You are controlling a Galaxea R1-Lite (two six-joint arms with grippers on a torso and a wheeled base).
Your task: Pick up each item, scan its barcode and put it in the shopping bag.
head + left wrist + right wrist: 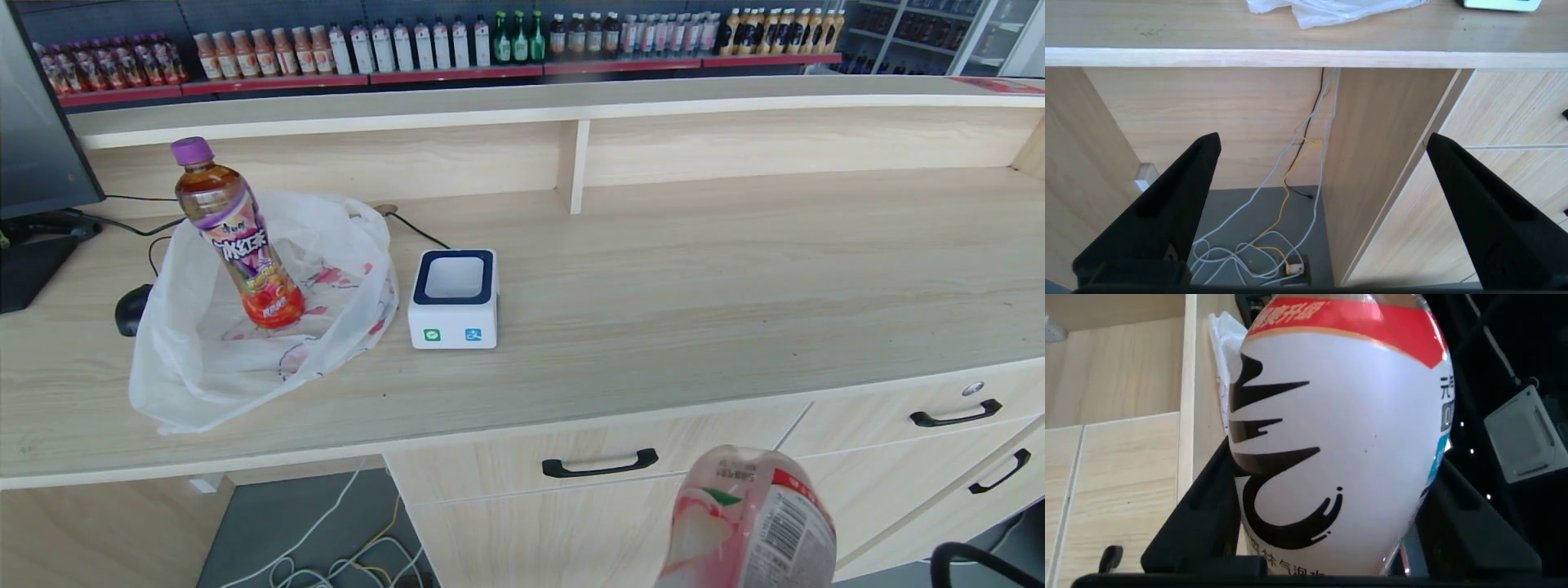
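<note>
Left claw (1323, 139) spread wide below the counter (1208, 34), cables (1241, 257) beneath.

Two bottles are close by, one purple-capped bottle (237, 237) and one pink bottle (747, 523) (the row of bottles (424, 45) on the back shelf (457, 76) is too long and crowded to count exactly, though it runs to dozens). The table (694, 286) carries one shopping bag (204, 359), one scanner (453, 298), one mouse (131, 310) and one monitor (33, 122), and its front has at least four black drawer handles (600, 465) plus one small round metal fitting (971, 389). Two tools are counted, one left tool (1319, 147) and one right tool (1335, 469), each with two fingers (1167, 220).
</note>
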